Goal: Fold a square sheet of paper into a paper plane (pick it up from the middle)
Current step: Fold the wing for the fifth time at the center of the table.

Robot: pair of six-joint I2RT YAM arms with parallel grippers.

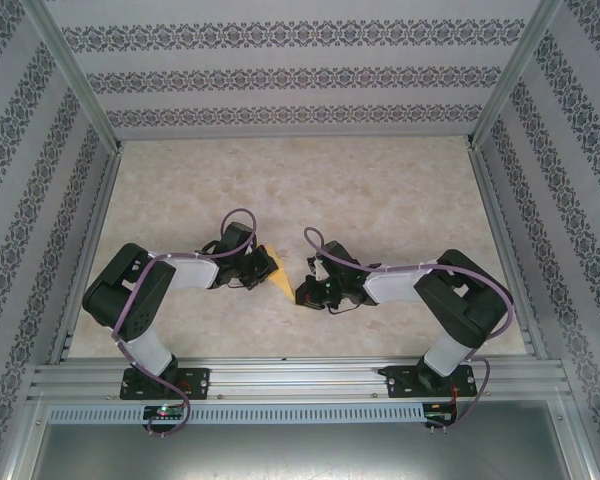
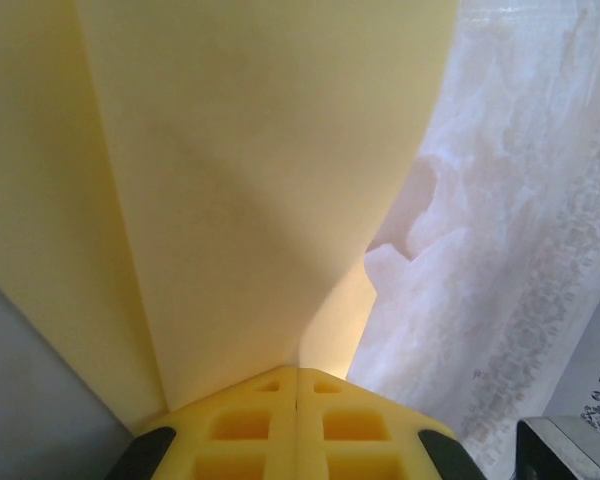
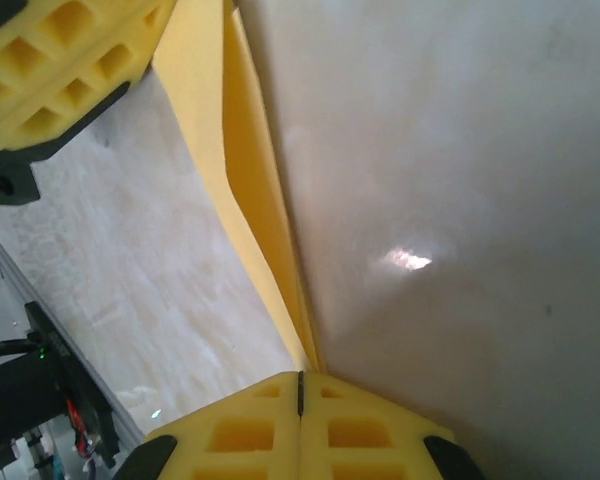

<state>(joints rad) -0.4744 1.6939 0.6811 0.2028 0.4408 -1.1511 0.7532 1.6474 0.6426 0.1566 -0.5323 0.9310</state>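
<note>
While left jaws, right jaws clamp it, paper plane (image 1: 280, 275) plain yellow.

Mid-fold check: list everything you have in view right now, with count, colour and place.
yellow paper: one, yellow-orange, folded to a point, mid-table between the two grippers
table: one, beige marbled top, under the arms
walls: three, white with grey patterned bands, at the left, back and right of the table
frame rail: one, silver metal, along the near edge, carrying both arm bases
cables: two, purple, one looped along each arm
left gripper: one, yellow fingers, closed on the paper's left end
right gripper: one, yellow fingers, closed on the paper's right end
</note>
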